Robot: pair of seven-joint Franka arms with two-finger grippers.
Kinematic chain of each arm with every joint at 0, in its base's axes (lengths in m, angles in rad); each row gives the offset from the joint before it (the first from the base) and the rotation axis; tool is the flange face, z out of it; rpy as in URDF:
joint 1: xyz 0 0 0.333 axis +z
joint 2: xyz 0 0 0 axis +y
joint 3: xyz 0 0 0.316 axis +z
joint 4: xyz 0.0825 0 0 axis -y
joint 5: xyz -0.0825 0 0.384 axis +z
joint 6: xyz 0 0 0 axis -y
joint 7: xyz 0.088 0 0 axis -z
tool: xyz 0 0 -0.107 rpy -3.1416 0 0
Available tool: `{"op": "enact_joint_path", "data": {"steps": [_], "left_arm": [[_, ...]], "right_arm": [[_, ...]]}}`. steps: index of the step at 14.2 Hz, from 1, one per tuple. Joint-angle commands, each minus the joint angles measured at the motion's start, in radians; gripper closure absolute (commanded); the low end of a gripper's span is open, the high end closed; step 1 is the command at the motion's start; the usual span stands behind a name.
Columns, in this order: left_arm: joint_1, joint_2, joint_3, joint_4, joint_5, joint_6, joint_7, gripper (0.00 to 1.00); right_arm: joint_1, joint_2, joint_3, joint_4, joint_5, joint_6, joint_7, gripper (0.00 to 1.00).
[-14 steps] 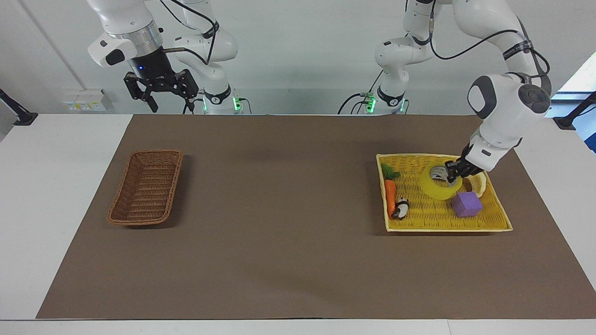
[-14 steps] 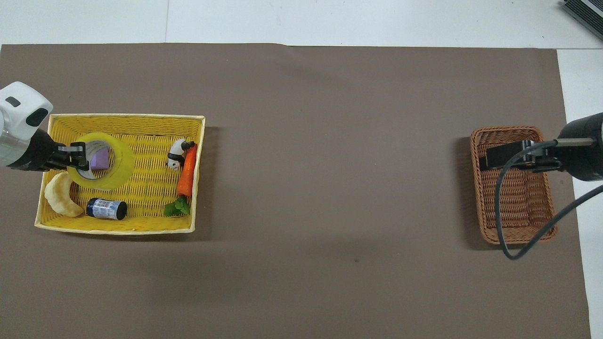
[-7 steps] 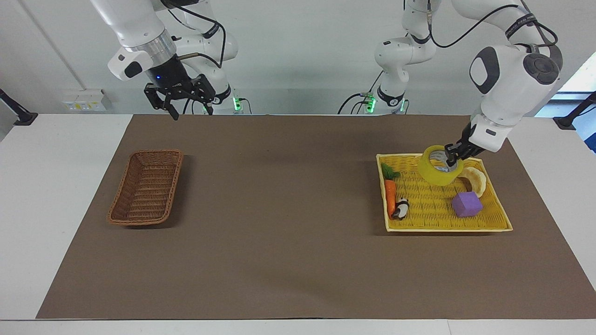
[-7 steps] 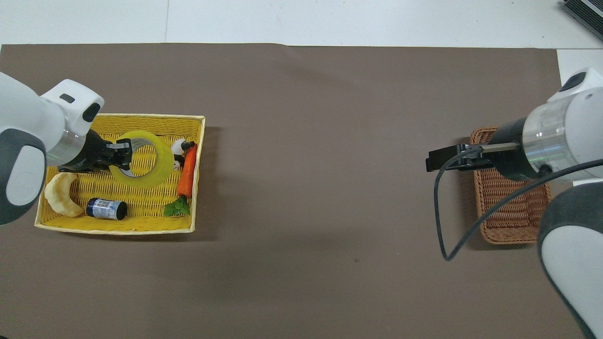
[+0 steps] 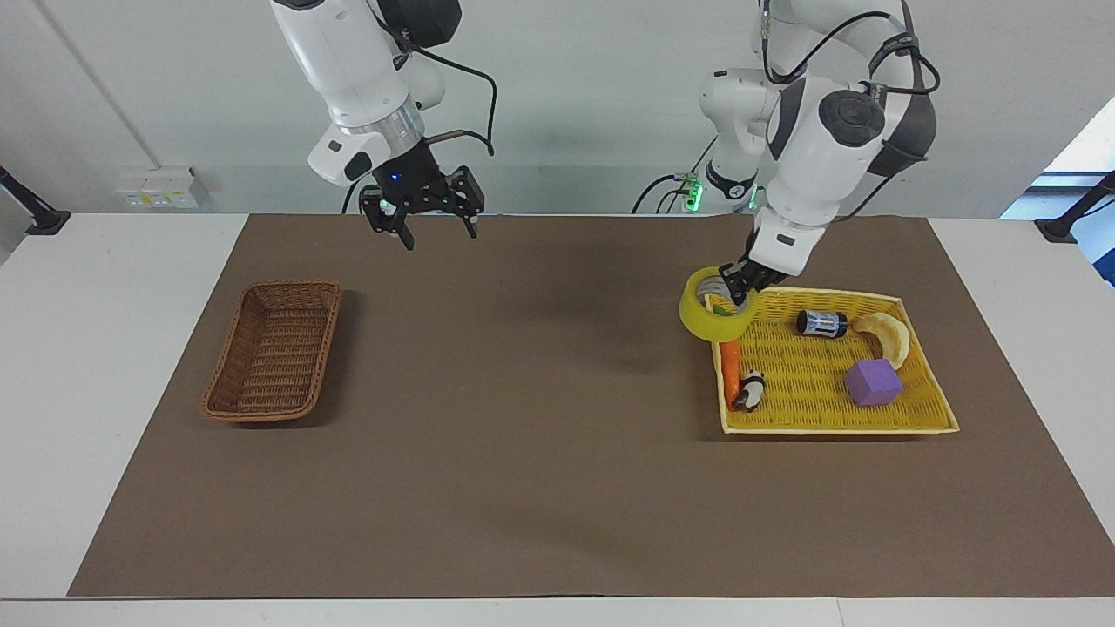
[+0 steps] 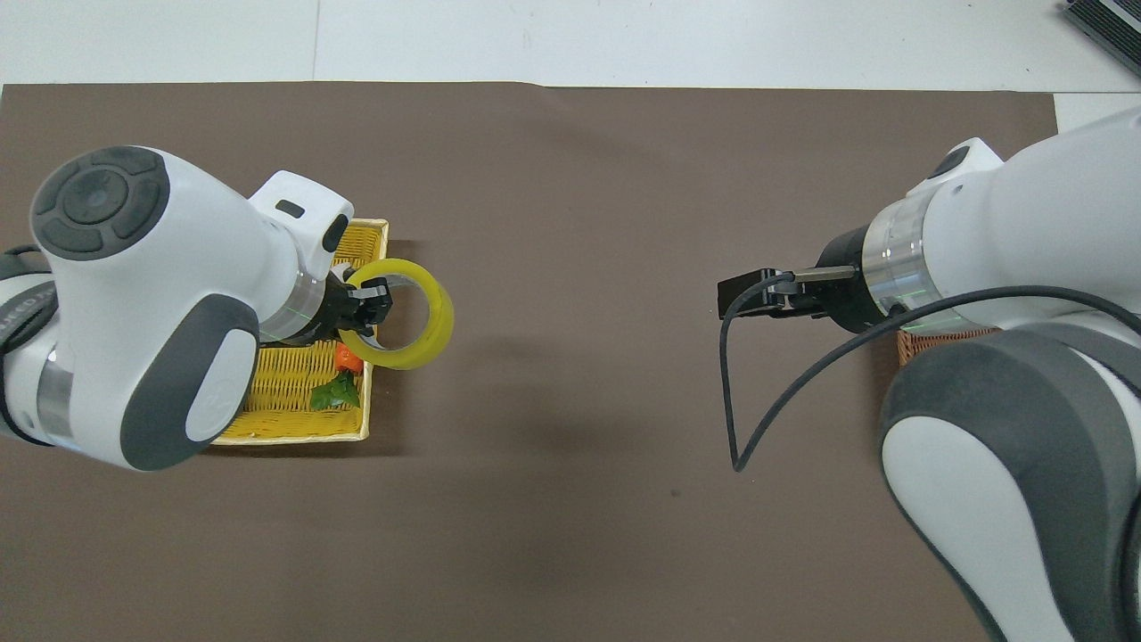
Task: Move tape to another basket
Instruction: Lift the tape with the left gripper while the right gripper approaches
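The yellow roll of tape (image 5: 714,315) (image 6: 401,314) hangs in the air over the inner edge of the yellow tray, with my left gripper (image 5: 736,292) (image 6: 373,303) shut on its rim. The dark-brown wicker basket (image 5: 274,348) stands empty on the mat at the right arm's end of the table; in the overhead view my right arm covers all but a corner of the basket (image 6: 945,341). My right gripper (image 5: 433,228) (image 6: 744,296) hangs open and empty high over the mat between the basket and the table's middle.
The yellow woven tray (image 5: 936,409) (image 6: 294,428) holds a carrot (image 5: 730,370), a small panda figure (image 5: 749,390), a dark can (image 5: 821,323), a croissant (image 5: 887,336) and a purple cube (image 5: 872,382). A brown mat (image 5: 523,453) covers the table.
The left gripper has lifted the tape out of the tray and carried it toward the table's middle. The right arm has swung from over the basket toward the middle, still open.
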Motion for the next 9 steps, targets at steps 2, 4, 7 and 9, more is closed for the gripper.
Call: {"op": "enact_joint_path", "data": {"steps": [2,4,7,9], "left_arm": [[-0.088,-0.006,0.018,0.015,-0.067,0.057,-0.046,1.0],[-0.132,-0.006,0.017,0.017,-0.081,0.082,-0.086,1.0],[-0.177,-0.005,0.018,0.023,-0.133,0.115,-0.115,1.0],[-0.198,-0.005,0.017,0.023,-0.135,0.143,-0.156,1.0]], "right_arm": [[0.012,0.005,0.0,-0.029,0.086,0.025,0.016,0.0],[0.048,0.019,0.0,-0.043,0.109,0.043,0.02,0.0],[0.073,0.014,0.001,-0.093,0.111,0.055,0.013,0.0],[0.098,0.016,0.001,-0.115,0.112,0.074,0.005,0.0]]}}
